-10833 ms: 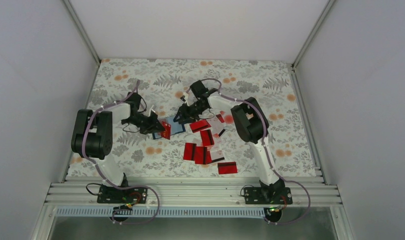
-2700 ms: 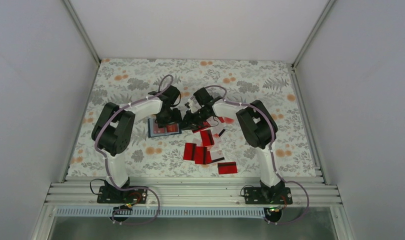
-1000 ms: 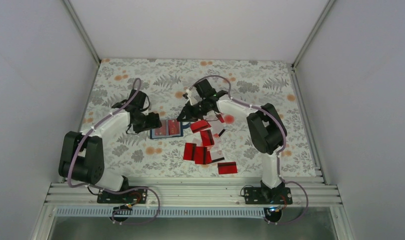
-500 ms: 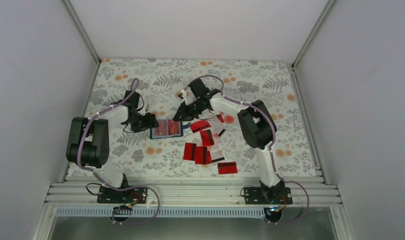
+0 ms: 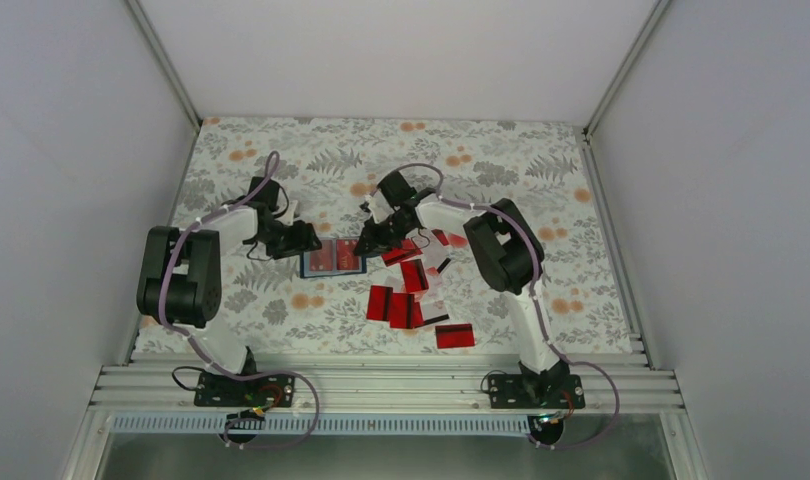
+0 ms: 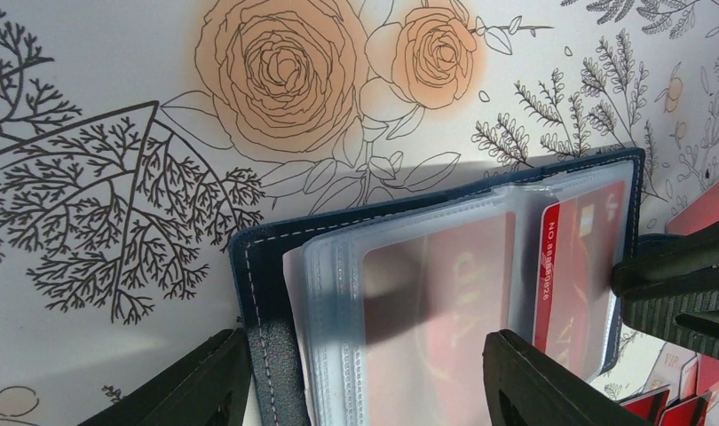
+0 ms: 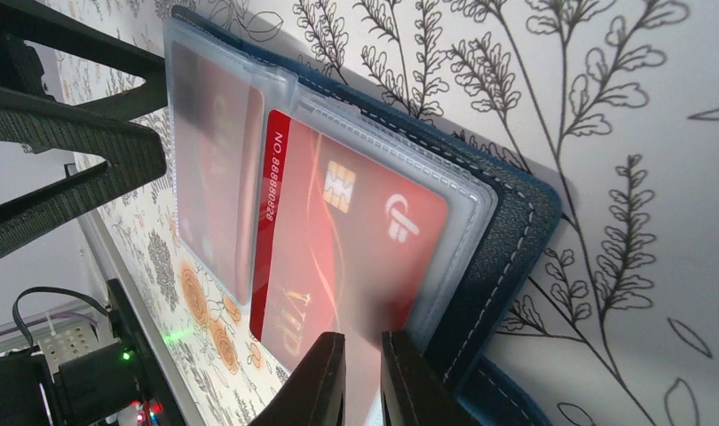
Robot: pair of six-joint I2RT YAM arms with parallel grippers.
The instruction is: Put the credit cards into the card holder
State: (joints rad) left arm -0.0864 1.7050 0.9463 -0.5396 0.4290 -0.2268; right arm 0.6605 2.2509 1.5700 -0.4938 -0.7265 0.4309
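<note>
The left gripper (image 6: 365, 342) is released: its two black fingers stand wide apart, one off either side of the left page of the card holder (image 6: 265, 302). Between those fingers you see dark navy grained leather with pale stitching round a rounded corner. On it lies a stack of frosted clear sleeves (image 6: 427, 293), with red showing dimly through them. The holder lies open and flat on the floral cloth (image 6: 249, 98).

The right gripper (image 7: 362, 342) meets the holder's right page. Its fingers stand almost together with a thin slit between them, tips at the edge of a glossy red card (image 7: 338, 222) that bears a chip and a white number strip and sits under the top sleeve's film. You cannot tell whether they pinch it.

Right of that gripper and nearer the bases, loose cards (image 5: 406, 295) lie scattered: thin flat red rectangles, some black-striped.
</note>
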